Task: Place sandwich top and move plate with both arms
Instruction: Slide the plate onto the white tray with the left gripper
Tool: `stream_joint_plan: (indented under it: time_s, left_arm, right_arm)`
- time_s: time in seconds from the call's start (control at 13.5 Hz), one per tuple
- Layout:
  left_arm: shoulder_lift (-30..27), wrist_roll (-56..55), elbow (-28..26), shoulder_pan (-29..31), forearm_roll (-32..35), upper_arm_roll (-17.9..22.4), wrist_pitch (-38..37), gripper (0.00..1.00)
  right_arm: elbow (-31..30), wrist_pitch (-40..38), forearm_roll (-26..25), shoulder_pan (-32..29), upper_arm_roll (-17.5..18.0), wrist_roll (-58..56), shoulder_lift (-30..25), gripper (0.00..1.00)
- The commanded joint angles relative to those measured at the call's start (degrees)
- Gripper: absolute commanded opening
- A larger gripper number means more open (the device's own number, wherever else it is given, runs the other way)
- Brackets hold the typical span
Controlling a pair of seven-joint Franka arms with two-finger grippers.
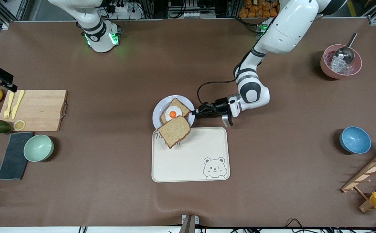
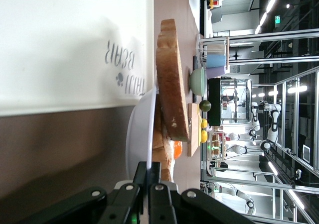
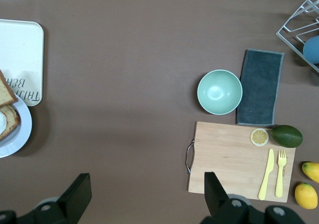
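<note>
Glossy plate (image 1: 158, 111) (grainy sandwich top (image 1: 174, 131)).

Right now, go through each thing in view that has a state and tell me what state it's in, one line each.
sandwich top: tilted, leaning on the egg slice, overhanging the tray
plate: lifted off the table, rim pinched by the left gripper
left gripper: shut on the plate
right gripper: open, holding nothing, up over the table near the cutting board
egg slice: flat on the plate
pink bowl: holds ice and a scoop

Sandwich top (image 1: 174, 131) leaning on plate (image 1: 157, 111) and tray (image 1: 191, 161), seemingly overlapping egg bread (image 1: 174, 112), left gripper (image 1: 195, 113) at plate's rim
</note>
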Motion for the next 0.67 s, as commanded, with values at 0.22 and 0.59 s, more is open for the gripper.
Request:
stream_joint_plan:
  time_s: [0.22, 0.59]
  left_arm:
    - [-3.53, 1.44, 0.00, 1.74, -1.39, -0.71, -1.13, 0.00]
    - [-3.53, 1.52, 1.67, 3.93, -0.87, -0.63, -2.36, 0.00]
  right_arm:
    - [0.45, -0.42, -0.67, -0.88, 1.01, 0.42, -0.37, 1.00]
    - [0.37, -0.60, -0.58, 0.53, 1.01, 0.59, -0.19, 1.00]
